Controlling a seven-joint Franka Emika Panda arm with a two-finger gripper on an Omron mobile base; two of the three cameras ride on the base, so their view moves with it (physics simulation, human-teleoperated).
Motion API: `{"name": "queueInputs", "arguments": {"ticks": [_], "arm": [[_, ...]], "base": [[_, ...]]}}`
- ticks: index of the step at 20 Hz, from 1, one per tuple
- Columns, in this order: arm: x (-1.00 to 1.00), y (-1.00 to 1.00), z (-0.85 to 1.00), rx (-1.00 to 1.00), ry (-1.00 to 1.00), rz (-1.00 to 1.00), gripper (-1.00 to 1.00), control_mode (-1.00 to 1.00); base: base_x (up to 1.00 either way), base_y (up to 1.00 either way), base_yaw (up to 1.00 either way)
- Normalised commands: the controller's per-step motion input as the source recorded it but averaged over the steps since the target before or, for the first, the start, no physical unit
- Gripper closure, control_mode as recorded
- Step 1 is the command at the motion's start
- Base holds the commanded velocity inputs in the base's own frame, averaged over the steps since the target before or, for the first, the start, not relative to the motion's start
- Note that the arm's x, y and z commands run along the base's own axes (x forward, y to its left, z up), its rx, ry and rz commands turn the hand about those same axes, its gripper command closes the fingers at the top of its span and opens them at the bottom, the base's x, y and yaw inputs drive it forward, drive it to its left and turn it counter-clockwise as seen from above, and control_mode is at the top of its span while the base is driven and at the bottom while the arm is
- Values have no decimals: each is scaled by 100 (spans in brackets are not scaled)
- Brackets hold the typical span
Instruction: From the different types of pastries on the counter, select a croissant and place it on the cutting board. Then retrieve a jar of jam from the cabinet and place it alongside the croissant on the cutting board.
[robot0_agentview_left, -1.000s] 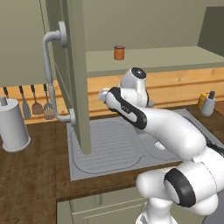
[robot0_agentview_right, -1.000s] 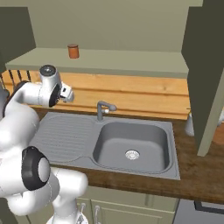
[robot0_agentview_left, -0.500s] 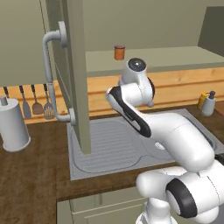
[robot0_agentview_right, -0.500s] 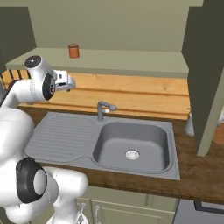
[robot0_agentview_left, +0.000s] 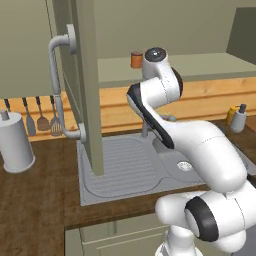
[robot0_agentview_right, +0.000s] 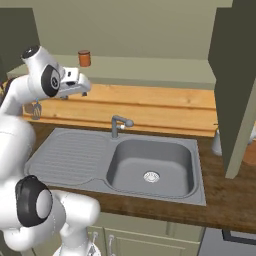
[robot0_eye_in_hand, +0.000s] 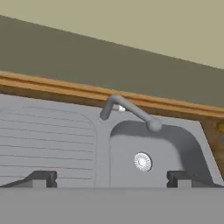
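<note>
Retrieval stage of the jam step, judged from the open cabinet and the empty tool. White two-finger gripper (robot0_agentview_right: 82, 86) raised to shelf level above the ribbed draining board of the inset grey sink (robot0_agentview_right: 150, 162); dark finger tips (robot0_eye_in_hand: 43, 178) set wide apart at the lower corners of the hand view, nothing between them, looking down on the grey curved tap (robot0_eye_in_hand: 127, 109) and the round drain.

Small orange-red jar of jam with brownish top (robot0_agentview_left: 136, 59) upright on the pale olive shelf (robot0_agentview_right: 150, 67) inside the cabinet, near the back wall; same jar at (robot0_agentview_right: 84, 58), just beyond and above the gripper, apart from it and not touched. Tall olive-grey cabinet door (robot0_agentview_left: 82, 85) swung open, edge-on in the left base view, with long grey tubular handle (robot0_agentview_left: 57, 85) on its outer face. Dark brown wood-grain counter (robot0_agentview_left: 35, 200) around the sink. Croissant and cutting board outside these frames; state of that first step not determinable.

Next move, as a judgement: turn the hand from its downward look toward the shelf, bring the spread fingers level with the jar's sides, advance until it sits between them, then close. Clearance from the shelf edge and the open door worth minding during the reach.
</note>
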Motion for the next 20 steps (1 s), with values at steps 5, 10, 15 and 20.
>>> {"name": "queueInputs", "arguments": {"ticks": [5, 10, 15, 20], "arm": [[-8, -23, 73, 7, -2, -1, -100, -100], [2, 3, 70, -14, -28, 8, -100, -100], [7, 0, 37, -4, -17, 2, -100, -100], [22, 1, 25, 0, -8, 3, -100, -100]], "base": [[0, 0, 0], [0, 0, 0], [0, 0, 0], [0, 0, 0]]}}
